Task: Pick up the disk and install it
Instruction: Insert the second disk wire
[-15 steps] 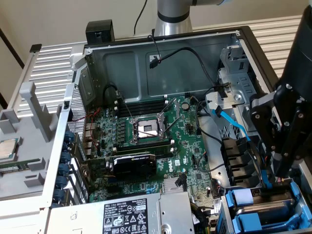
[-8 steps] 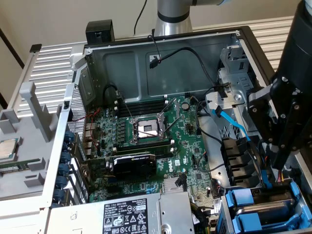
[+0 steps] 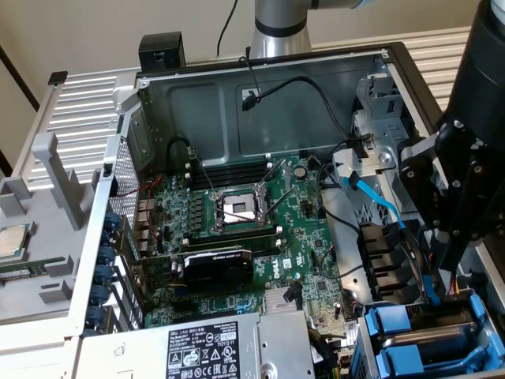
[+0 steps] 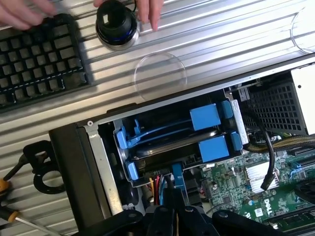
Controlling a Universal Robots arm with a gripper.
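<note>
1. Open computer case (image 3: 379, 59) lies on the ribbed metal tabletop (image 3: 87, 103), motherboard (image 3: 245, 229) exposed.
2. Black gripper (image 3: 454, 209) hangs at the exterior view's right, above the drive-bay corner of the case.
3. In the wrist view the gripper (image 4: 175, 209) sits low in frame; fingers (image 4: 166, 201) pressed together, nothing seen pinched between them.
4. The disk (image 4: 167, 147) sits in the drive bay (image 4: 120, 147) at the case edge, dark slab between blue carrier rails, blue tabs at its end. Same disk at the exterior view's lower right (image 3: 434, 332), under the gripper.
5. Fingertips are just beside the bay's near edge, next to a small blue tab (image 4: 177, 177); contact with the disk cannot be told.
6. Blue SATA cable (image 3: 379, 201) runs across the bay area near the gripper.
7. Power supply (image 3: 213, 347) with black-white label lies at the exterior view's bottom edge.
8. Processor chip (image 3: 12, 241) rests on a grey holder, exterior view's left, well apart from the case interior.
9. Wrist view: keyboard (image 4: 39, 59) on the tabletop, a person's hand (image 4: 22, 12) on it, another hand (image 4: 147, 10) by a black round knob (image 4: 116, 24).
</note>
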